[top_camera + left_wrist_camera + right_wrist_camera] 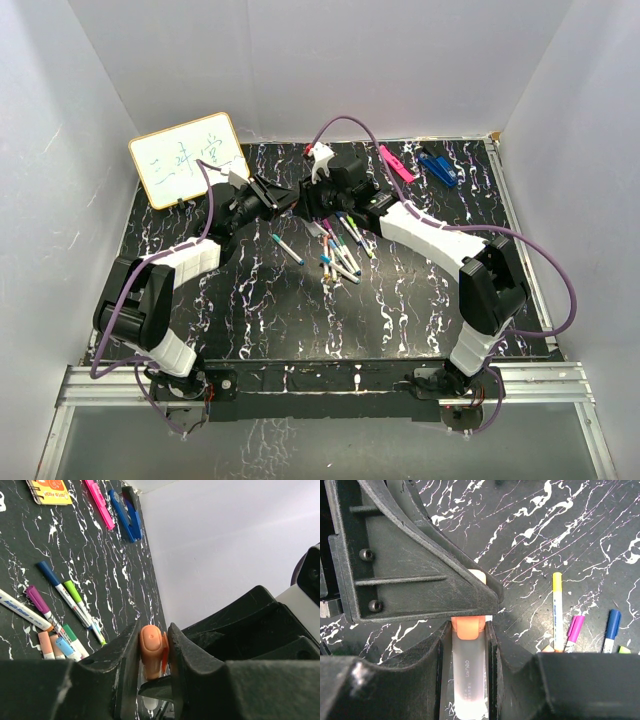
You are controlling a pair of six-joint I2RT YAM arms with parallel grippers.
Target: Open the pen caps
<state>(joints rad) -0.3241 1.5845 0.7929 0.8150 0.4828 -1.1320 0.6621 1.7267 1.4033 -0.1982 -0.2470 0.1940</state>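
Left pincer (153,652): clenched on the orange cap (151,645), one finger against each side.
Cap's place: seated on its pen, held above the surface (400,320) near the middle of the far edge.
Right pincer (466,645): grasped the white barrel (467,680) just below the cap.
Step in hand: pulling the cap off. It probably called for a straight pull along the barrel's line, with both grips firm and no sideways bend.
Risk: the barrel could slip through the right fingers.
Loose pens (340,250): lay capped around the surface's middle, waiting.
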